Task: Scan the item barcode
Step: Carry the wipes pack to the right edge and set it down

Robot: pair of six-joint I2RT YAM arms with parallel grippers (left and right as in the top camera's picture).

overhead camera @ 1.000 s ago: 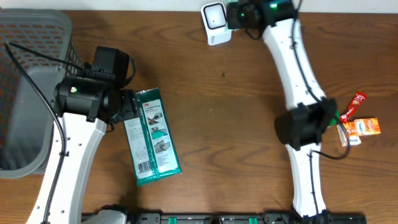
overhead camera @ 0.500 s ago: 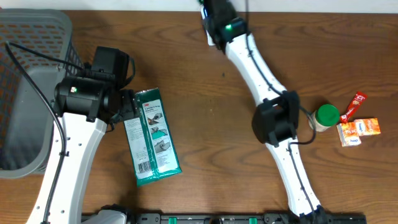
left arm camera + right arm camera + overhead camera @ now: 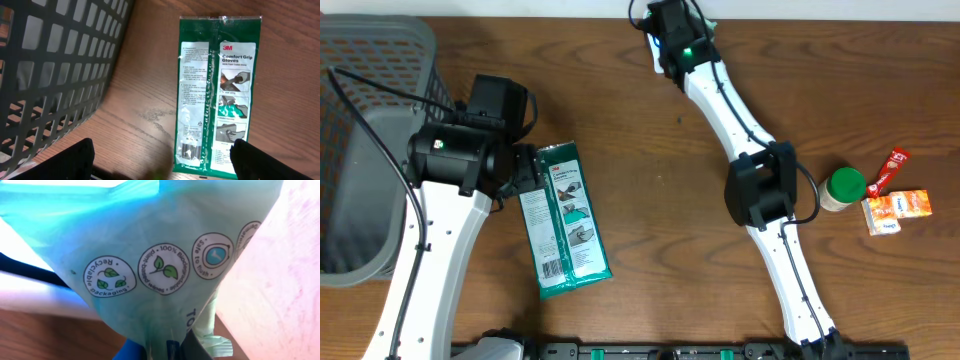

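Obs., right side: right hand (image 3: 159, 351) is pressed together, pinching a pale green pouch (image 3: 165, 255) by one gathered end. Its arm reaches to the far edge of the tabletop (image 3: 650, 250), about midway along that edge. In the wrist view the pouch fans out from the pinch and fills the frame. Round marks reading "Recyclable packaging", "100% Biodegradable" and "Safe to flush" face the camera. Only part of the pouch shows, so its long axis cannot be told.

Obs., left side: left hand (image 3: 160, 162) has its fingers spread wide with nothing between them. It hangs over the tabletop near the left edge, just beside the basket (image 3: 365, 80). A gloves pack (image 3: 567, 222) lies flat just beside this hand. Its long axis runs from near edge to far edge, slightly slanted. The "3M" header end points to the far edge, and the barcode (image 3: 190, 150) end points to the near edge.

Right edge: jar (image 3: 842, 188), sachet (image 3: 890, 168) and box (image 3: 900, 208), close together.
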